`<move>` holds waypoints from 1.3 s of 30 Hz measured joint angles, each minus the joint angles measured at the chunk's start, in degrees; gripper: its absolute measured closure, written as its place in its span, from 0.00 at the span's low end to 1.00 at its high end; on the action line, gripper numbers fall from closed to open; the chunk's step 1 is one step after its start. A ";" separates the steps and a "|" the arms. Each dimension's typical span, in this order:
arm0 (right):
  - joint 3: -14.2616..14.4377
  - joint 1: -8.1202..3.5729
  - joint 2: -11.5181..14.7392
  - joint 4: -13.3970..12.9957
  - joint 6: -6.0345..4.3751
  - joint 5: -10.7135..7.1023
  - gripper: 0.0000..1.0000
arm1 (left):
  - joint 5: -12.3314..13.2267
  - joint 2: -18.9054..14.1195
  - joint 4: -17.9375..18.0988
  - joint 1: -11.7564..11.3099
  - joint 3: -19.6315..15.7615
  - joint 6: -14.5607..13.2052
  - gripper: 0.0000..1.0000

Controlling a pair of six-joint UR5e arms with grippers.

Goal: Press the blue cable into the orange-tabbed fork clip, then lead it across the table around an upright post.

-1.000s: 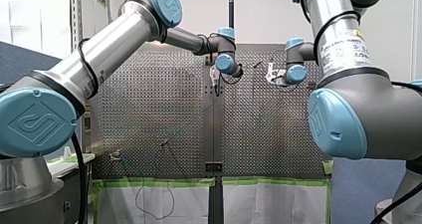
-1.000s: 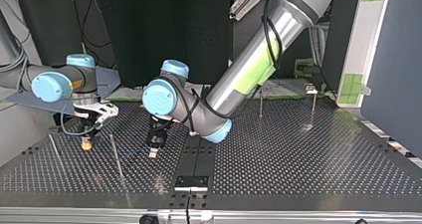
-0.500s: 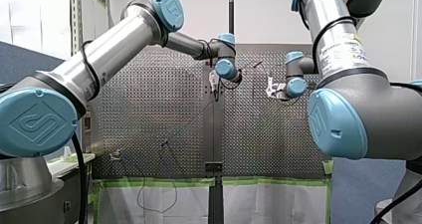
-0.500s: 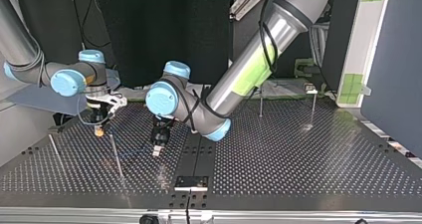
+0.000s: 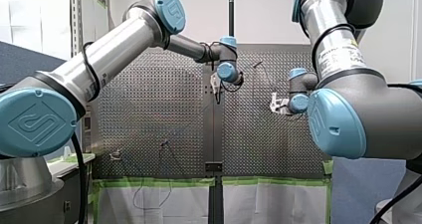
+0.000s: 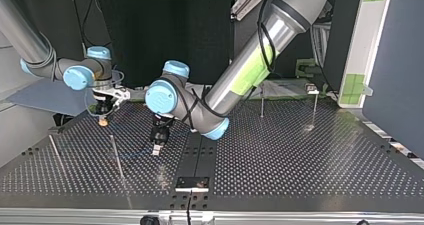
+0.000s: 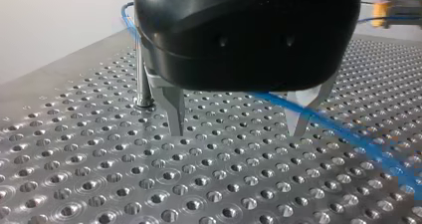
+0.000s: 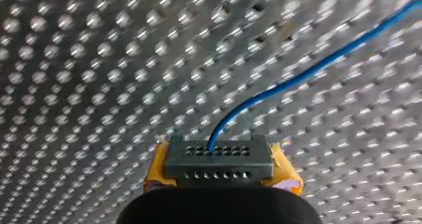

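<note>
In the right wrist view my right gripper (image 8: 220,170) is shut, its yellow pads (image 8: 155,170) clamping a dark grey perforated block (image 8: 219,157) at the end of the blue cable (image 8: 298,77). The cable runs off from the block over the perforated table. In the top view that gripper (image 6: 103,116) hangs at the left, above the table. My left gripper (image 6: 156,147) stands low over the plate near the middle. Its metal fingers (image 7: 175,114) are open. The cable (image 7: 348,134) passes in front of one finger, touching neither. A thin upright post (image 7: 143,84) stands just beside the other finger.
Thin posts rise at the top view's near left (image 6: 116,157) and far left (image 6: 55,152). Two more (image 6: 262,102) (image 6: 315,107) stand at the far right, by a small fixture (image 6: 312,89). A black strip (image 6: 200,150) runs down the table's middle.
My right gripper has carried the cable end up and to the right in the top view, towards the far edge. My left gripper has hardly moved and stays open.
</note>
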State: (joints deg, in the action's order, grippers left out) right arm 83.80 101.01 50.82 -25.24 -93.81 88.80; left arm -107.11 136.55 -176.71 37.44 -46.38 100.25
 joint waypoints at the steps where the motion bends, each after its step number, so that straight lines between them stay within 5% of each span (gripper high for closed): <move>1: 0.00 -0.05 -0.44 -0.22 -0.01 0.18 1.00 | -0.09 -0.01 0.01 0.00 0.00 0.01 0.01; 21: 2.14 -2.42 -7.52 -6.22 -1.55 3.73 1.00 | -7.31 -0.01 0.48 1.11 0.02 1.37 0.01; 39: 2.21 -5.24 -14.30 -10.91 -0.93 3.70 1.00 | -7.65 0.06 1.88 1.02 0.11 1.51 0.01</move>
State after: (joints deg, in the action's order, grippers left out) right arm 86.01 95.77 36.52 -36.15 -94.74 92.49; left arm -114.77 136.61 -174.82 38.46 -46.27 101.75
